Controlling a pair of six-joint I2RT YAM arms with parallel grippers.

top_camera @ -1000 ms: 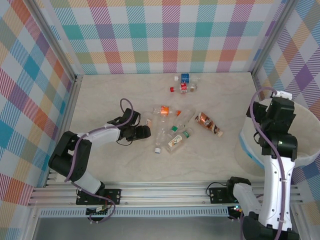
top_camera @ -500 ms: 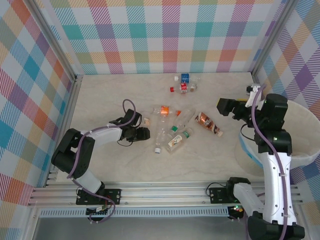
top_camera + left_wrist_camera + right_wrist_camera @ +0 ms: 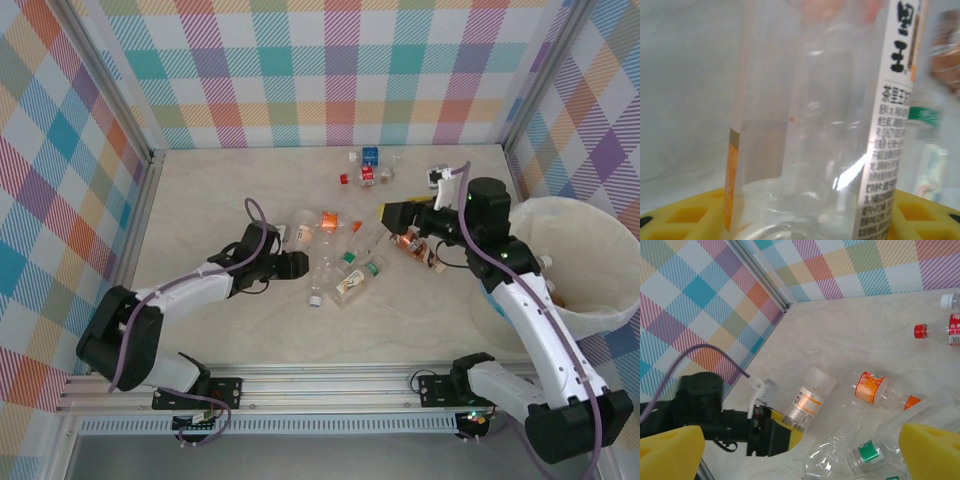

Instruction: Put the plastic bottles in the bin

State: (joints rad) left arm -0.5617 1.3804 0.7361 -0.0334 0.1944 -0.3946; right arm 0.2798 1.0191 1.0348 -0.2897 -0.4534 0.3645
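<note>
The clear orange-labelled plastic bottle (image 3: 807, 402), clamped in the left fingers (image 3: 685, 215), is best lifted straight up before transfer to the round white bin (image 3: 600, 312); the right fingers (image 3: 670, 452) are spread wide.

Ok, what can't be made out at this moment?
Left wrist view: the gripped bottle sits so close that its top is cut off; bottles behind it are blurred.
Top view: part of the inside of the bin is hidden by the right arm, so its contents cannot be counted.
Top view: the far bottles have labels too small to read.
</note>
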